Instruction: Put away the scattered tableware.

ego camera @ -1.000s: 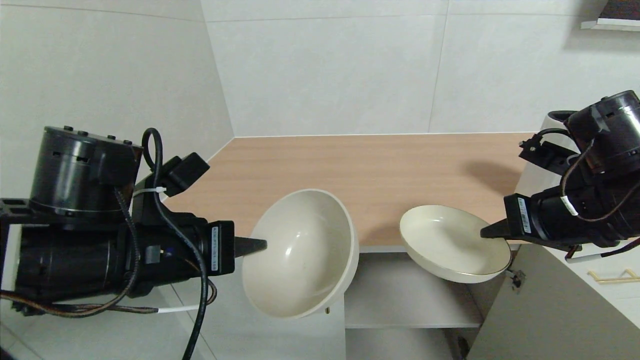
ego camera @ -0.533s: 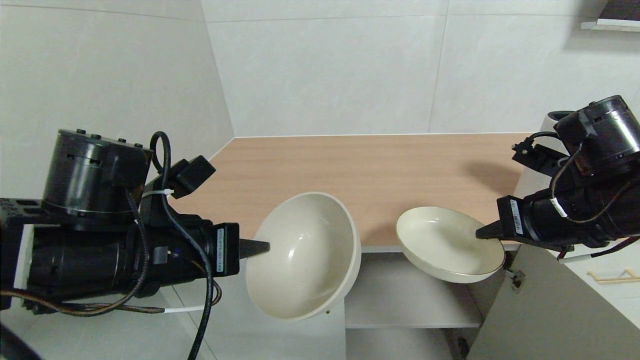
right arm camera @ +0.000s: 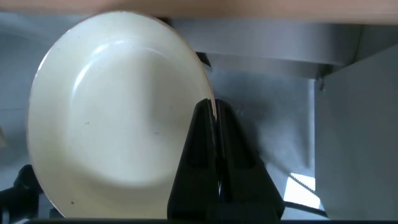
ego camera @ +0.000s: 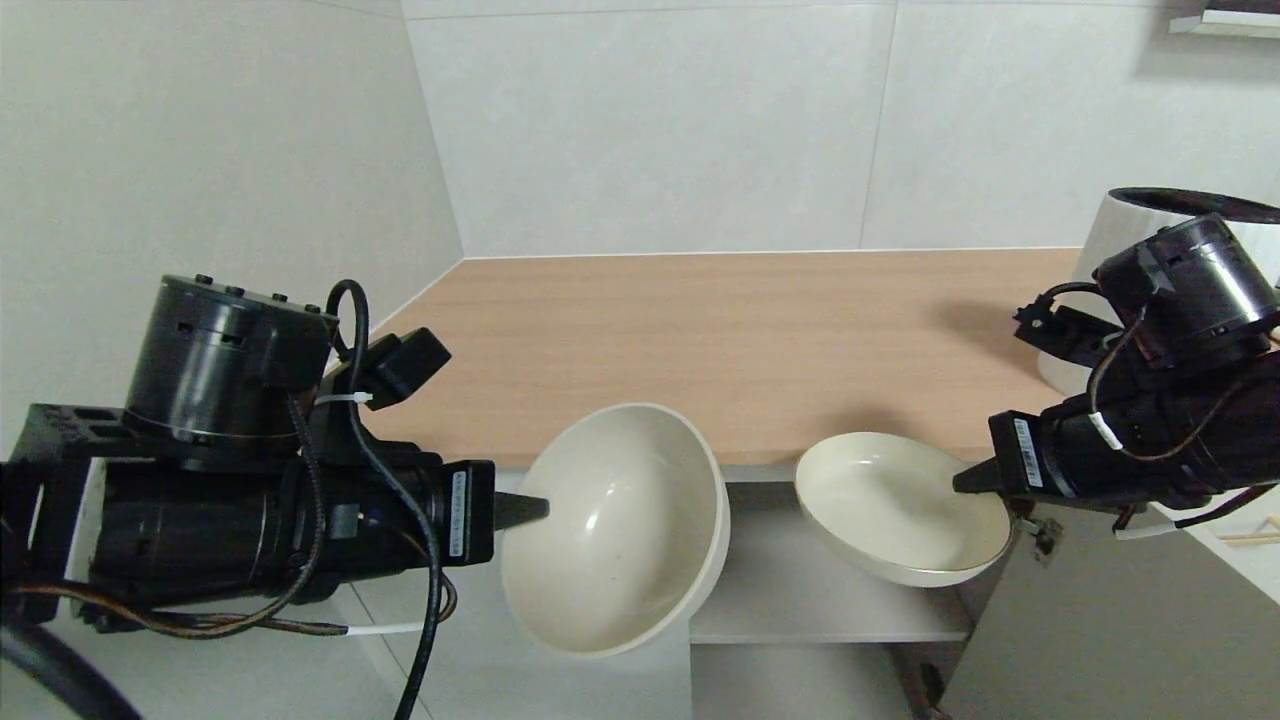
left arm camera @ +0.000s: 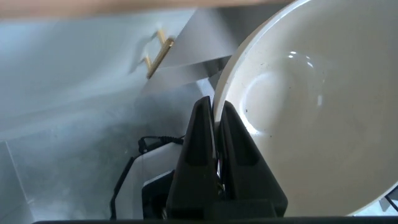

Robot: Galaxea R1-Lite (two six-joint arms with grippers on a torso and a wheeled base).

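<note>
My left gripper [ego camera: 525, 508] is shut on the rim of a deep cream bowl [ego camera: 615, 530], held tilted in front of the counter's front edge. In the left wrist view its fingers [left arm camera: 200, 134] pinch the bowl's [left arm camera: 311, 106] rim. My right gripper [ego camera: 970, 482] is shut on the rim of a shallow cream plate [ego camera: 895, 505], held just below the countertop's front edge, over the open cabinet. The right wrist view shows the plate [right arm camera: 118, 112] clamped between the fingers [right arm camera: 202, 134].
A wooden countertop [ego camera: 720, 340] runs along the tiled wall. Below it an open cabinet holds a white shelf [ego camera: 810, 590], with its door [ego camera: 1080, 620] swung open at the right. A white round container [ego camera: 1150, 250] stands at the counter's right end.
The head camera has tilted, shifting the whole picture. Both arms have moved a little inward and lower relative to the counter, so bowl and plate now hang at and below its front edge.
</note>
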